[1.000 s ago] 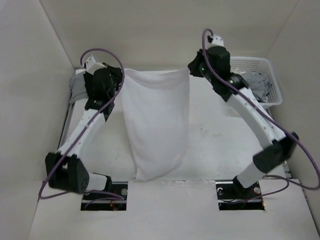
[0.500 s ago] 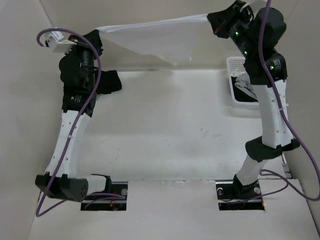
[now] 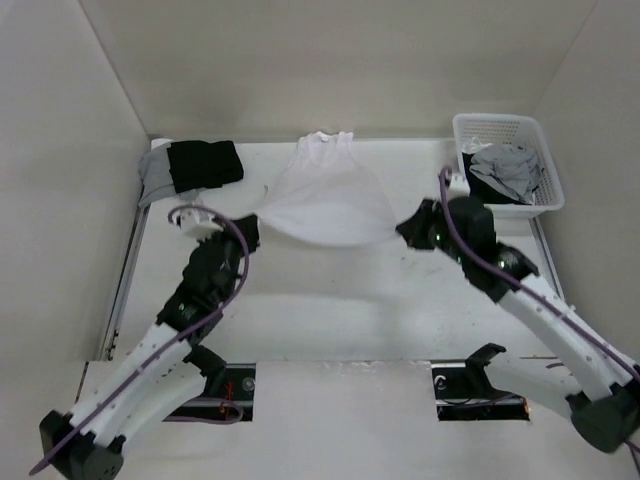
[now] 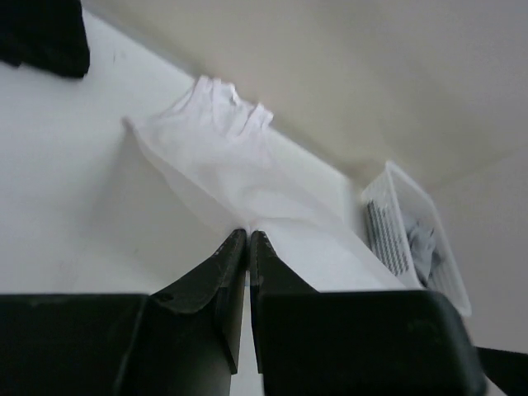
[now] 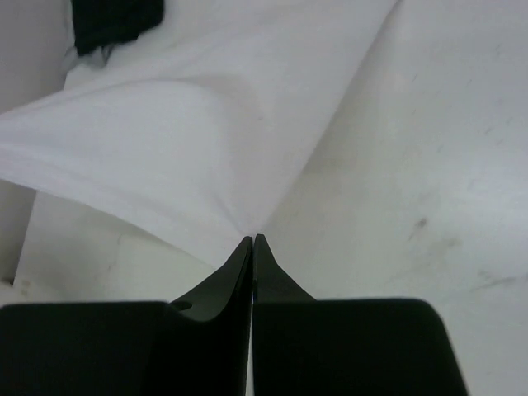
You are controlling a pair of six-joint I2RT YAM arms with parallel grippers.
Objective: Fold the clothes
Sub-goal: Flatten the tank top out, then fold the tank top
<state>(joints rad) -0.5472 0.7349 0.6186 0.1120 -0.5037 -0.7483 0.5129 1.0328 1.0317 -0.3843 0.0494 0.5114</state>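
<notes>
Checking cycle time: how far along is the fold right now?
Done: the white garment is picked up and spread out, but there is no fold in it yet. In hand: the left gripper and right gripper are each shut on a near corner, with the cloth stretched between them and its far end resting on the table. Left: lay it flat, then make every fold.

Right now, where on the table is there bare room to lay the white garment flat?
Widest bare patch: middle of the table, between the white garment, held by the left gripper and right gripper, and the near edge. A narrower strip lies between garment and basket. Crowded: far left corner, black garment on grey garment.
</notes>
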